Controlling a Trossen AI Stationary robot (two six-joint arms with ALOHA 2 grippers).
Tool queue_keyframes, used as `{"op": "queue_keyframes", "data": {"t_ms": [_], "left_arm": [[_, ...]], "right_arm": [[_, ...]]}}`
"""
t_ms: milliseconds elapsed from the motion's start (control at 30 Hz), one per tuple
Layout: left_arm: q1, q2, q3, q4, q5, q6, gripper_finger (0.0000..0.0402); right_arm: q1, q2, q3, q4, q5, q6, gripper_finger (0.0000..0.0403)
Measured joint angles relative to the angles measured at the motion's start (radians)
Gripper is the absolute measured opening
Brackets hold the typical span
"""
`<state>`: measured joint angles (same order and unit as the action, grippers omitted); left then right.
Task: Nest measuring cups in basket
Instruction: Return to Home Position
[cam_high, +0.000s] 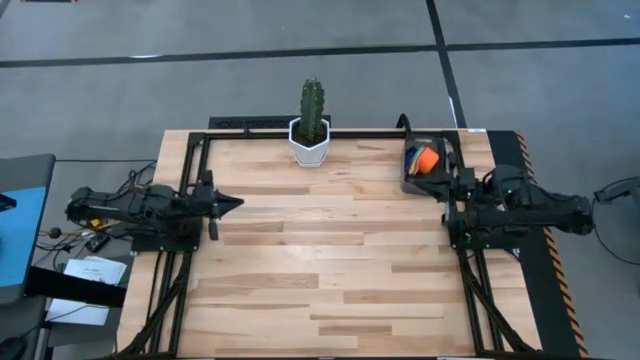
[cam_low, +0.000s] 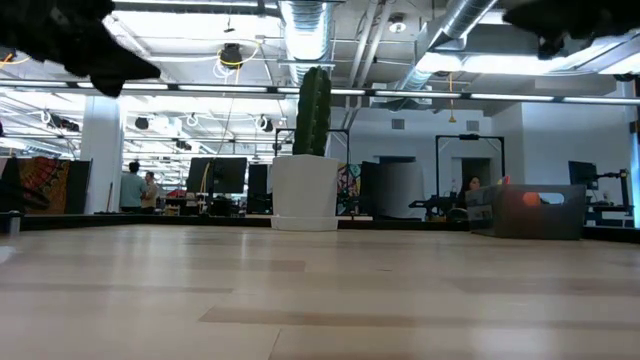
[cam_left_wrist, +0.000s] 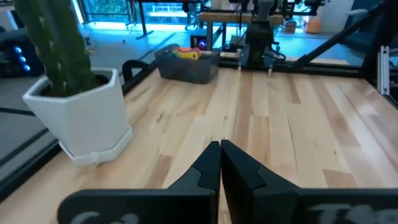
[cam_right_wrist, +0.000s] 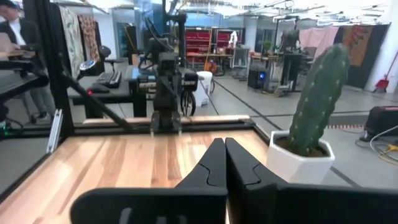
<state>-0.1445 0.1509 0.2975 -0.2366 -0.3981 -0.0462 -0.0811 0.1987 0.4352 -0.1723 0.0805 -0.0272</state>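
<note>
1. One wooden tabletop (cam_high: 330, 270) carries two dark arms, which face each other from its left and right edges.
2. One cactus pot (cam_high: 310, 143), white, stands mid back edge, well apart from both arms.
3. One basket (cam_high: 412, 180) sits at the back right corner, just beside the right arm.
4. The left gripper (cam_left_wrist: 220, 147) and right gripper (cam_right_wrist: 224, 144) each have their fingers pressed together, holding nothing.
5. The measuring cups (cam_high: 427, 160) lie in the basket, with orange uppermost from above. The left wrist view adds yellow, and their number cannot be told.

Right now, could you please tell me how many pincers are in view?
2. The left pincer is shut near the table's left side; the right pincer is shut near the right side, close to the basket holding the measuring cups. None appears hidden.
</note>
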Motion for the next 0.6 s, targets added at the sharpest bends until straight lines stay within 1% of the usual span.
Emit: {"op": "queue_keyframes", "data": {"t_ms": [267, 500, 600], "left_arm": [[0.0, -0.153, -0.118, 0.011, -0.005, -0.018, 0.0], [0.0, -0.151, -0.141, 0.013, 0.0, -0.012, 0.0], [0.0, -0.15, -0.169, 0.036, 0.007, -0.031, 0.0]], "right_arm": [[0.0, -0.199, -0.132, -0.003, -0.002, 0.019, 0.0004], [0.0, -0.197, -0.161, -0.027, -0.062, 0.003, 0.0006], [0.0, -0.196, -0.194, 0.018, -0.063, 0.004, 0.0004]]}}
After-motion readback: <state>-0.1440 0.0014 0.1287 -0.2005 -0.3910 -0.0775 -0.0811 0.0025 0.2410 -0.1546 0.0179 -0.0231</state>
